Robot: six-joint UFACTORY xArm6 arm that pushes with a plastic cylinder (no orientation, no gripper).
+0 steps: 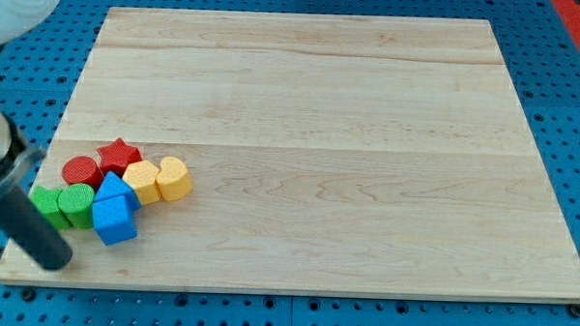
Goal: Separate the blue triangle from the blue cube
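Observation:
The blue triangle [116, 189] and the blue cube [114, 221] lie touching at the lower left of the wooden board [320, 135], the triangle just above the cube. My rod comes in from the view's left edge. My tip [56, 260] rests near the board's bottom left corner, left of and below the blue cube, apart from it.
Packed around the blue pair: a red star [119, 156], a red cylinder [80, 171], two yellow blocks [142, 181] [173, 178], and two green blocks [76, 205] [45, 204]. A blue pegboard [562, 114] surrounds the board.

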